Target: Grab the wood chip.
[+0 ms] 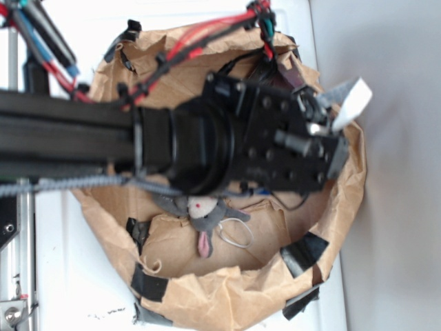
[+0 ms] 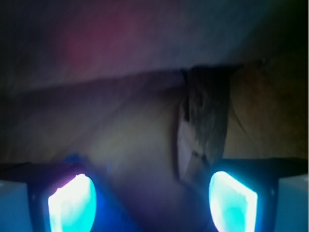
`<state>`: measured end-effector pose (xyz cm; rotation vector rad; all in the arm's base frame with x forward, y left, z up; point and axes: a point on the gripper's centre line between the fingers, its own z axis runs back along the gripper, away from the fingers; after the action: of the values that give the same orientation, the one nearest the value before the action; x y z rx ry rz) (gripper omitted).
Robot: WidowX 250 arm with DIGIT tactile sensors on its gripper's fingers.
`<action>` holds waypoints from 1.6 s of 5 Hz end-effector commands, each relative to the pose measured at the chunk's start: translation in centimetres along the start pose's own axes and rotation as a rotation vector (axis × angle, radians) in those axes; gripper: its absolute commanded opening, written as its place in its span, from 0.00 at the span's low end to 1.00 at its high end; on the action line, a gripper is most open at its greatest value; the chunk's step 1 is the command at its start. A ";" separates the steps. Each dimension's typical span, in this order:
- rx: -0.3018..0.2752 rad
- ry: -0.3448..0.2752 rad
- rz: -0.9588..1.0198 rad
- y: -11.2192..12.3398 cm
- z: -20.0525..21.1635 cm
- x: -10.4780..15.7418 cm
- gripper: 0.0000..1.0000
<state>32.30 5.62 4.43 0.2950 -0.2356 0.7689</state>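
In the wrist view the wood chip (image 2: 205, 121), a dark brown rough sliver, lies on brown paper ahead of my gripper (image 2: 152, 203). It stands lengthwise, and its near end reaches down towards the right fingertip (image 2: 231, 203). The two glowing cyan pads are wide apart with nothing between them, so the gripper is open. From the exterior view my gripper (image 1: 341, 131) hangs over the right side of the paper-lined bowl (image 1: 227, 296), close to its wall. There the black wrist covers the floor under it, and I cannot make out the chip.
A grey plush mouse (image 1: 203, 214) with a pink ear lies mid-bowl beside a thin wire ring (image 1: 234, 234). Black tape patches (image 1: 303, 252) hold the crumpled paper rim. Something blue (image 2: 72, 159) shows by the left pad. Cables (image 1: 200, 41) run over the arm.
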 end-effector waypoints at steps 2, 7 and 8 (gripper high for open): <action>-0.159 -0.033 -0.011 4.1 3.0 0.6 1.00; -0.237 -0.135 -0.162 2.0 -1.1 2.9 1.00; -0.190 -0.126 -0.202 1.5 -2.1 3.2 1.00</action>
<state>32.73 8.77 2.44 0.1844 -0.3382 0.5335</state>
